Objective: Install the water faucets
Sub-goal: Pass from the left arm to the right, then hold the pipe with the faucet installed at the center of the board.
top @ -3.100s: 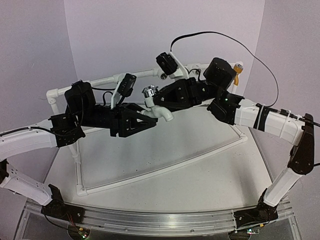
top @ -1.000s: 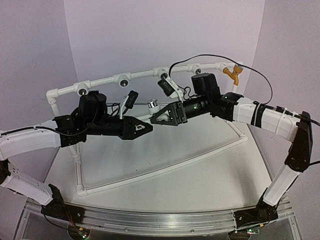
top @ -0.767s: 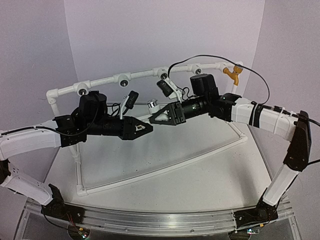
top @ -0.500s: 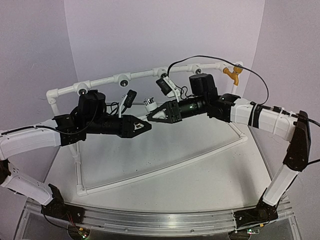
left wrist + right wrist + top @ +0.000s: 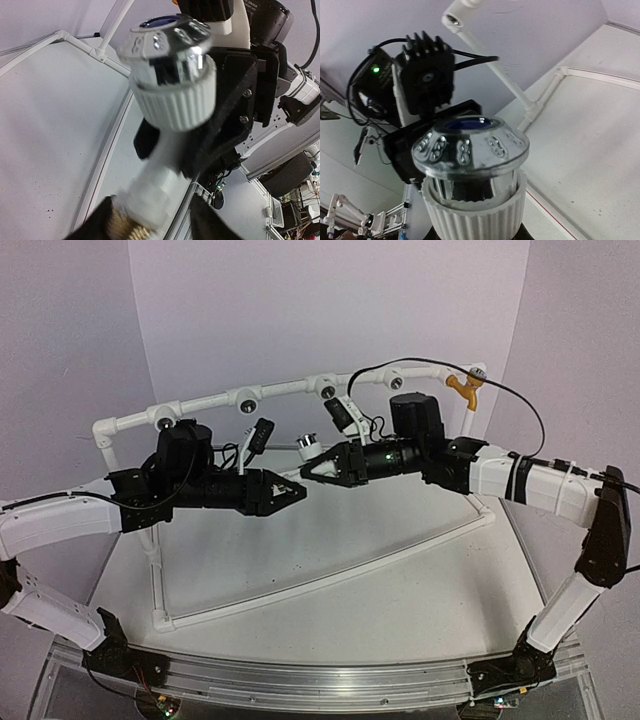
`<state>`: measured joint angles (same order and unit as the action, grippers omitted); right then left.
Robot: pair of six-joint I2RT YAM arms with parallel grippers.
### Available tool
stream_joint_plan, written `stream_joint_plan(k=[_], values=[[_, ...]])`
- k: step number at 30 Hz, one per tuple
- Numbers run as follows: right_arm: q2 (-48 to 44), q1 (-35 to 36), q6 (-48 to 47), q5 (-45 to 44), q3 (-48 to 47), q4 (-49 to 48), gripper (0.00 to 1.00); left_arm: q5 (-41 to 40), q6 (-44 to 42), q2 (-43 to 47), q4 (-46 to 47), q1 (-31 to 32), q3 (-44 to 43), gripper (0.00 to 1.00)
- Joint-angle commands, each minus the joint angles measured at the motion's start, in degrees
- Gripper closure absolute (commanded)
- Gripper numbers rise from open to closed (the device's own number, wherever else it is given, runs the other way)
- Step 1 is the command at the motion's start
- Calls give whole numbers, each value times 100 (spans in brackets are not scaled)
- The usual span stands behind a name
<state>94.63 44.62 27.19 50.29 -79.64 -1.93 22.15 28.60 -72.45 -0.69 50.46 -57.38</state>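
Note:
The white water faucet point(image 5: 306, 447), with a chrome knob point(image 5: 167, 37) and a ribbed collar point(image 5: 475, 212), hangs in the air between the two arms. My right gripper point(image 5: 309, 470) is shut on its body; in the right wrist view only the dark fingertips point(image 5: 426, 235) show under the collar. My left gripper point(image 5: 150, 222) stands open around the brass threaded end point(image 5: 125, 229), with a gap beside its right finger point(image 5: 207, 222). In the top view the left gripper point(image 5: 293, 491) points right, just below the faucet. The yellow-orange faucet point(image 5: 462, 388) sits on the frame's far right end.
The white pipe frame point(image 5: 205, 402) with round dark sockets arches behind both arms. Its floor rail point(image 5: 330, 576) crosses the table diagonally. A black cable point(image 5: 520, 390) loops above the right arm. The two wrist cameras point(image 5: 262, 433) stand close to the faucet.
My right gripper has shut on the white faucet and shifted a little to the right. My left gripper's jaws have parted around the threaded end; the left arm has hardly moved.

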Motion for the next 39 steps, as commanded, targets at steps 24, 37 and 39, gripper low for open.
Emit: stream_joint_plan(k=[24, 37, 39], values=[[-1714, -655, -5898, -7137, -485, 2795, 100, -1411, -2636, -4417, -1631, 1089, -2904, 26], [-2006, -656, -8284, -6212, 315, 1709, 100, -1764, -3830, -5612, -1506, 1212, -3239, 50], [-2103, -604, -8742, -6029, 597, 1144, 100, -1725, -3928, -5546, -1343, 1212, -3001, 55]])
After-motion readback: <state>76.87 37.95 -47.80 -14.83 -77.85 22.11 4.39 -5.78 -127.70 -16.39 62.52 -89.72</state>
